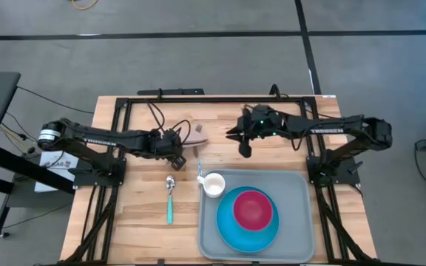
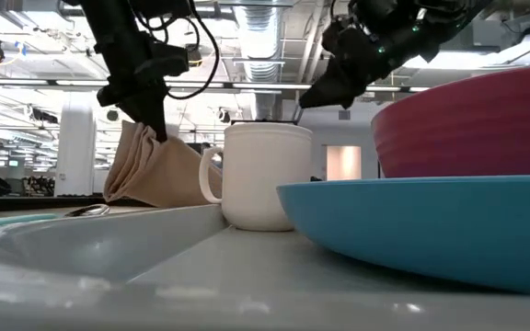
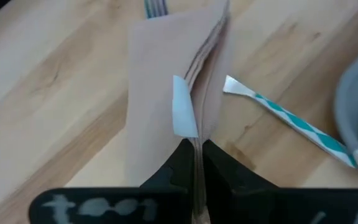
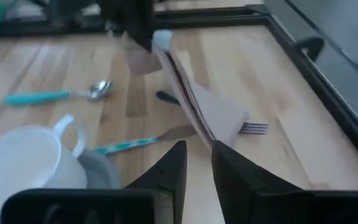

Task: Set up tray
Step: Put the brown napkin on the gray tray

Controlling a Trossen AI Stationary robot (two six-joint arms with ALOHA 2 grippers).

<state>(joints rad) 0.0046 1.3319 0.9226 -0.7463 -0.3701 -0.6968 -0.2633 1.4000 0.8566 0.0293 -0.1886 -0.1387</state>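
Left gripper point(image 3: 194, 158) fingers pinched shut on one folded tan napkin point(image 3: 166, 99), lifted off the desk point(image 1: 139, 214). Right gripper point(image 4: 197, 163) fingers slightly apart, empty, beside the napkin. One fork point(image 4: 253, 129) under the napkin. One grey tray point(image 1: 294, 222) at the desk's near edge, carrying one cup point(image 1: 213, 185), one blue plate point(image 1: 231, 229), one red bowl point(image 1: 252, 208). One spoon point(image 1: 170, 198) left of the tray.

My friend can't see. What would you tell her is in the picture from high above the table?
Over a wooden table, the left gripper pinches a folded tan napkin while the right gripper hovers nearby. Below sits a grey tray holding a white mug and red bowl on a blue plate.
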